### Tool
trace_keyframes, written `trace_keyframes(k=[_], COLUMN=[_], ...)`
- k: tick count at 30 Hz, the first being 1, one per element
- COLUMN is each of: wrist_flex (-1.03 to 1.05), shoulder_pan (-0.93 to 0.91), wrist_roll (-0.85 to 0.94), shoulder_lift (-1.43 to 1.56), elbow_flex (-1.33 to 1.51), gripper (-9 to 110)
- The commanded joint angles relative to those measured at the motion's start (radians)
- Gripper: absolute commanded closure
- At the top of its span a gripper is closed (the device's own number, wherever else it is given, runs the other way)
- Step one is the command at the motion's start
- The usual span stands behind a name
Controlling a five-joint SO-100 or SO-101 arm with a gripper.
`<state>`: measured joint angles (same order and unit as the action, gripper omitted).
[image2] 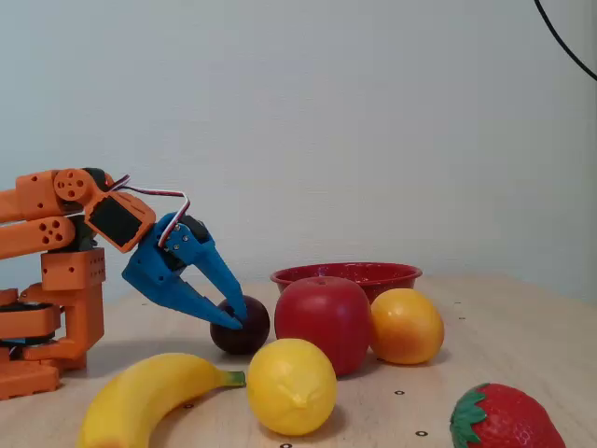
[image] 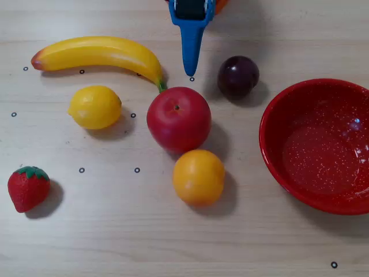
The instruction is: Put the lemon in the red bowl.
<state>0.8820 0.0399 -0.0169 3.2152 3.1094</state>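
The lemon is a small bright-yellow oval lying left of centre in the overhead view, just below the banana; in the fixed view the lemon sits at the front. The red bowl with white speckles stands at the right edge and holds nothing; in the fixed view the bowl shows behind the apple. My blue gripper reaches in from the top edge, between banana tip and plum, well apart from the lemon. In the fixed view the gripper hangs low beside the plum, tips together, holding nothing.
A banana lies above the lemon. A red apple and an orange fruit stand between lemon and bowl. A dark plum sits right of the gripper tip, a strawberry at the lower left.
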Motion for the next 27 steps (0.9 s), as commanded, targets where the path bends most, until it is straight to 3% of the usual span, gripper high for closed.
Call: trace_keyframes(k=[1, 27], wrist_flex=[0.0, 0.005], shoulder_pan=[-0.014, 0.008], wrist_roll=[-0.02, -0.031], shoulder_lift=[0.015, 0.0], elbow_flex=[0.009, 0.0], gripper=[101, 101])
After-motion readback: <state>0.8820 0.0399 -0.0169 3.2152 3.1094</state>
